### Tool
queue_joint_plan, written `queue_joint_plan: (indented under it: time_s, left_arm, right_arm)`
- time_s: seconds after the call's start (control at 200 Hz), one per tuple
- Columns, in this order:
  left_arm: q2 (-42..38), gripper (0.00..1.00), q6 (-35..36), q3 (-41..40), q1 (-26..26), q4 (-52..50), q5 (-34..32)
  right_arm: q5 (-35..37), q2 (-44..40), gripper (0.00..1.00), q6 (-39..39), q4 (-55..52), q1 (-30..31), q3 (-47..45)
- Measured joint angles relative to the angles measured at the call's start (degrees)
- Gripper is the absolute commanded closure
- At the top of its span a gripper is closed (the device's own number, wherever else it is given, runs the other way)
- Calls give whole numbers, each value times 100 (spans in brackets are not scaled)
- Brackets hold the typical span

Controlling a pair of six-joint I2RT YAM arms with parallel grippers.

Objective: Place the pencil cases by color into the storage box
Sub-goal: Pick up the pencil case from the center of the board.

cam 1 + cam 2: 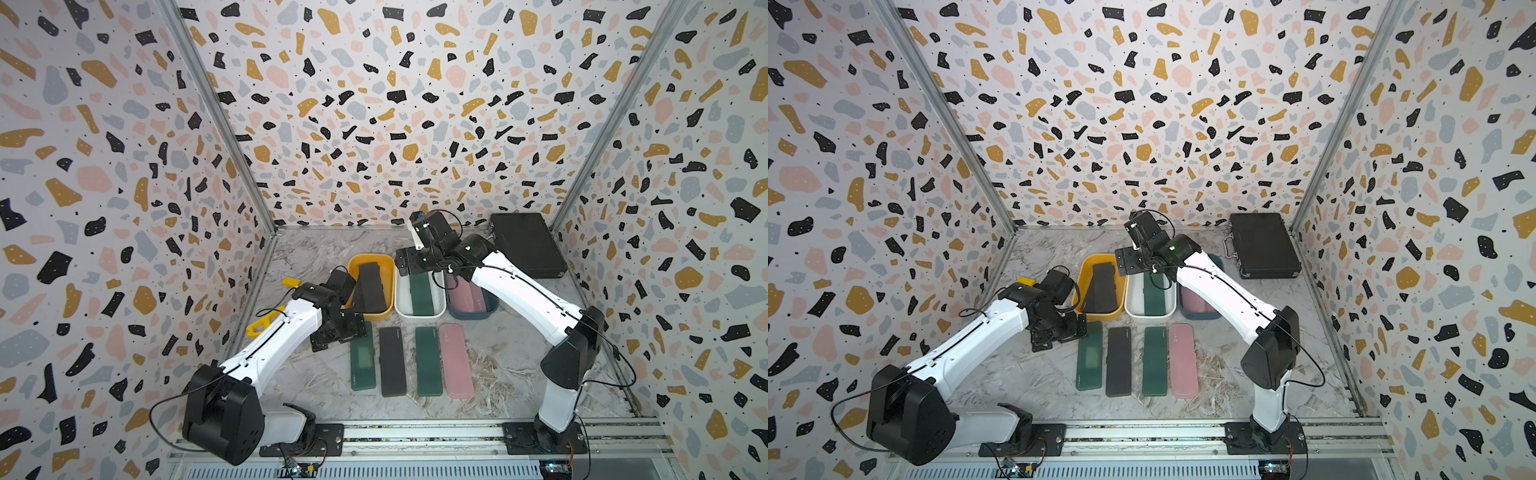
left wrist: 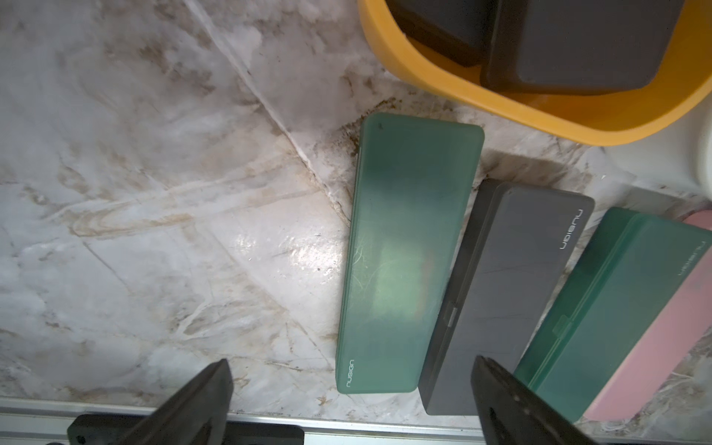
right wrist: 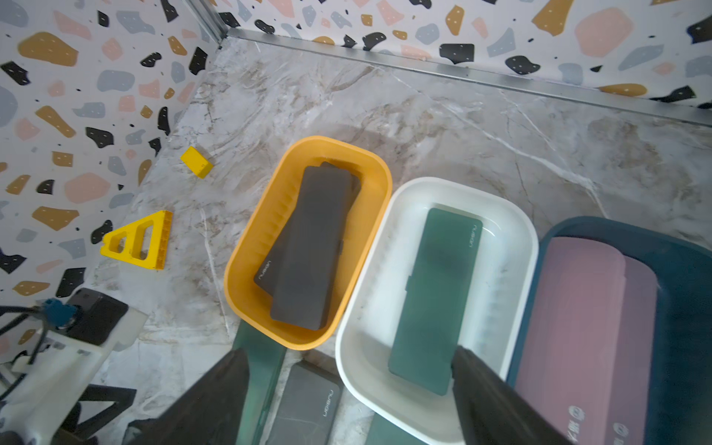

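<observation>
By colour, two flat black cases [image 3: 308, 246] lie in the rounded yellow plastic tub [image 3: 266, 223], one dark green case [image 3: 435, 296] in the white tub [image 3: 508, 239], and two pink cases [image 3: 578, 308] in the blue tub [image 3: 685, 269]. Four more cases [image 1: 392, 361] wait rowed on the marble bench [image 1: 316, 382]. The left arm [image 1: 270, 345] and the right arm [image 1: 532, 295] hold their jaws wide apart, empty.

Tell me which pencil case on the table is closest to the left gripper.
The dark green case at the row's end, by the left gripper; the black case, second green case and pink case lie farther along.
</observation>
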Motion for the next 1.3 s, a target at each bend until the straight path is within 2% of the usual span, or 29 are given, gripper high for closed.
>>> queue_joint_plan:
  time_s: [0.205,0.481,1.296]
  left_arm:
    - [317,0,-157,-20,-345,50,-188]
    - [732,0,-356,-20,-654,221,-376]
    - [1543,0,-527,-20,-778,916,-442]
  right_arm:
    - [50,-719,11,-42,11,-225,-1023]
    - [37,-1331,10,-59,96,-411,-1665]
    - [-94,-1631,9,-61,229,-575,-2164]
